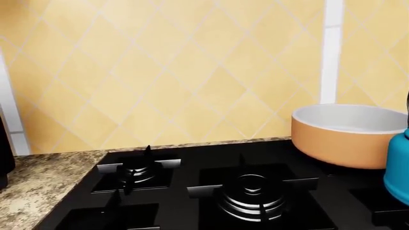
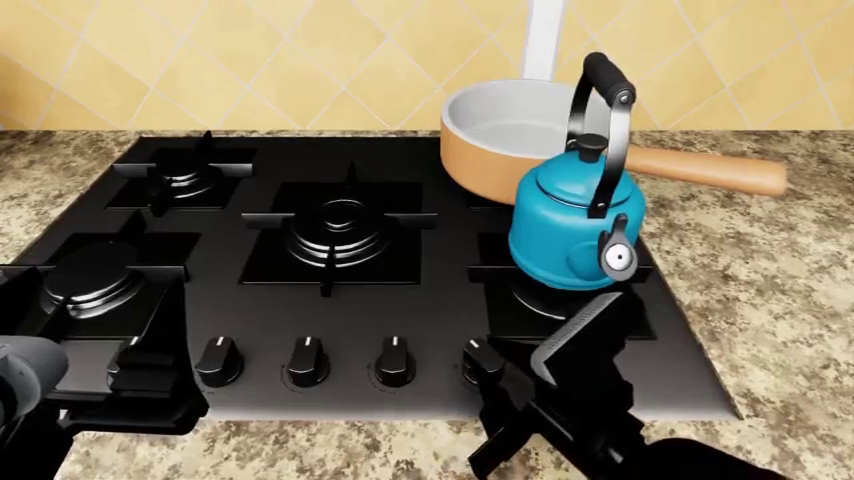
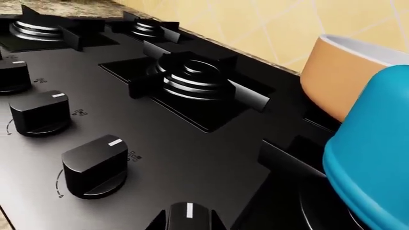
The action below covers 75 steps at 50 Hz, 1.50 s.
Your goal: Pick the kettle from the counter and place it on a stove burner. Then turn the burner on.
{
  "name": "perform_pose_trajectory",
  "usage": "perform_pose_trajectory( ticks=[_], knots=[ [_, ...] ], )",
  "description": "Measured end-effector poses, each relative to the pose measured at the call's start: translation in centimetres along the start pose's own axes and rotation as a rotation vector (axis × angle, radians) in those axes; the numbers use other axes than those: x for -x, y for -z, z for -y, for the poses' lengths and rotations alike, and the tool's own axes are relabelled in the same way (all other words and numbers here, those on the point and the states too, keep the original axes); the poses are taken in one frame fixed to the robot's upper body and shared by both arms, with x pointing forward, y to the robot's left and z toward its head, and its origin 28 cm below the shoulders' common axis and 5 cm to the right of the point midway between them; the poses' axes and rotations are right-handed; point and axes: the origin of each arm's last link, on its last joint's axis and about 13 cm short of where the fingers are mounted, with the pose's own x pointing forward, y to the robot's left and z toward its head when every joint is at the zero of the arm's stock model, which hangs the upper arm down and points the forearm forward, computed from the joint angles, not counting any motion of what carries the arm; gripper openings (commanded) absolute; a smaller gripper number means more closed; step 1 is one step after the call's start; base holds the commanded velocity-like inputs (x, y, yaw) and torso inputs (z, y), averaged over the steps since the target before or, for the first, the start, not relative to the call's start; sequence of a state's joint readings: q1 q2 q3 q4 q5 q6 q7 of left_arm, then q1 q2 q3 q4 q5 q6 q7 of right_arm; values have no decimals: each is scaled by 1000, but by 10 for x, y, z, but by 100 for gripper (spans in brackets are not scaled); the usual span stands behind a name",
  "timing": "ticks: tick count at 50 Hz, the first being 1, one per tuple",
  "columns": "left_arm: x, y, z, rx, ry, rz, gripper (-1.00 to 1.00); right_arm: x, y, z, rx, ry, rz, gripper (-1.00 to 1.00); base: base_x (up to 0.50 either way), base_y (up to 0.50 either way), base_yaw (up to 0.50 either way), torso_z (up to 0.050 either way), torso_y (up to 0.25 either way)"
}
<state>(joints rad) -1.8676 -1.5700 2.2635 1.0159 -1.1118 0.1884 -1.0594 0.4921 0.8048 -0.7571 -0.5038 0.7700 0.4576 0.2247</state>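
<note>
Right pincer [image 2: 567,345]: closed around the rightmost knob for switching on.
Kettle [image 2: 577,225]: released upright on right burner [image 2: 561,296].
Left pincer: grip state unclear.

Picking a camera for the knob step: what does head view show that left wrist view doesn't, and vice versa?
Head only: the row of control knobs along the cooktop's front edge, the kettle's handle, lid knob and spout, the saucepan's long handle, and the right gripper around the rightmost knob.

Left wrist only: a dark object at the picture's edge beside the counter; what it is cannot be told.

Both: the kettle (a sliver in the wrist view) on a right-hand burner, the tan saucepan behind it, the centre burner, the tiled wall.
</note>
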Motion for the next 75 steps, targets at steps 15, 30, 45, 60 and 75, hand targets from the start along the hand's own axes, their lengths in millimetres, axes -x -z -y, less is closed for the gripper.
perform_pose_trajectory(
  ticks=[15,30,45,60,75],
  knots=[
    [0,0,0,3,-1,1,100,-4,2,7,18,-50,22,-100,3,2,4,0,0],
    [0,2,-1,5,-1,-1,100,-4,3,11,53,-42,41,100,3,2,4,0,0],
    [0,2,-1,5,1,-3,100,13,-12,12,75,-11,87,100,0,0,0,0,0],
    [1,1,0,8,3,5,100,47,-47,15,75,60,186,100,0,0,0,0,0],
    [6,1,3,19,2,36,100,86,-63,11,93,122,245,100,0,0,0,0,0]
  ],
)
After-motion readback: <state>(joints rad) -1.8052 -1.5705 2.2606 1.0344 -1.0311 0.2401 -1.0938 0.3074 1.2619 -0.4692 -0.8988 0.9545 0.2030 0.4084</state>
